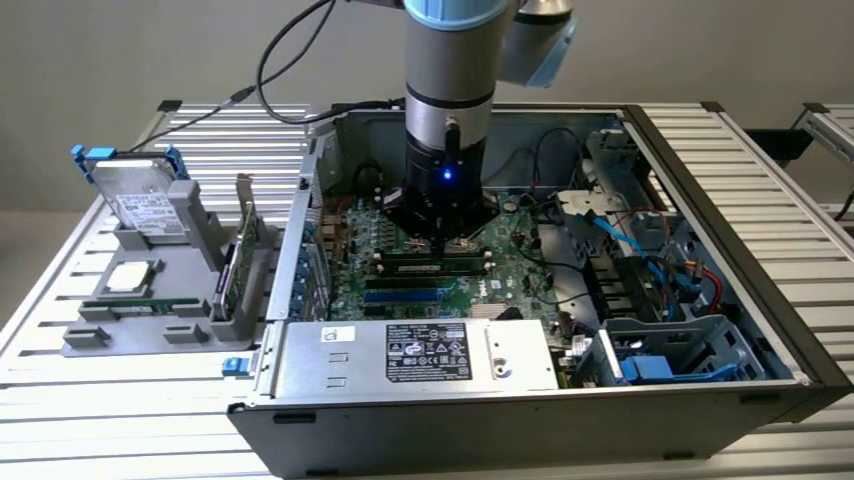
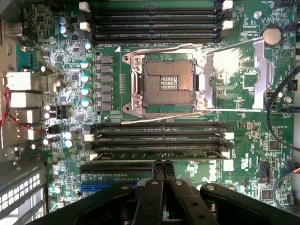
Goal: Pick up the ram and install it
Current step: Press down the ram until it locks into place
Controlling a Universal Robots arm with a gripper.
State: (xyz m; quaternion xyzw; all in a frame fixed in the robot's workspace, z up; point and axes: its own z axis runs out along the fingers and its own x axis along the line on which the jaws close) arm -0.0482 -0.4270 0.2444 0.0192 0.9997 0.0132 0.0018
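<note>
Counter: a slatted metal counter (image 1: 160, 400) carries an open computer case (image 1: 534, 420), and the arm reaches down into it from above.

Board: in the wrist view we look straight down on the motherboard (image 2: 243, 183), with the empty processor socket (image 2: 168, 82) between two banks of memory slots.

End effector: the end effector (image 2: 162, 165) has its two fingers (image 2: 153, 192) pressed together, tip against tip, and nothing is held between them. In the exterior view it hangs low over the slots (image 1: 447, 238).

Ram: the ram (image 2: 187, 153) appears to stand in the slot of the nearer bank closest to the fingertips. In the exterior view it sits just under the end effector (image 1: 427, 266). We cannot tell whether the tips touch its top edge.

Step in hand: we judge this to be the seating press, with the closed tips used as a pusher.

Doing it well: the push should go straight down onto the top edge with the stick kept upright. We should check that the white latches (image 2: 228, 154) at both ends have closed, because a press near the middle can leave one end high.

Axis: the ram's long axis lies along its slot, parallel to the other slots and running between the exterior view's left and right.

Pointing: it stands on its long edge, contacts down in the slot and top edge up toward the wrist.
</note>
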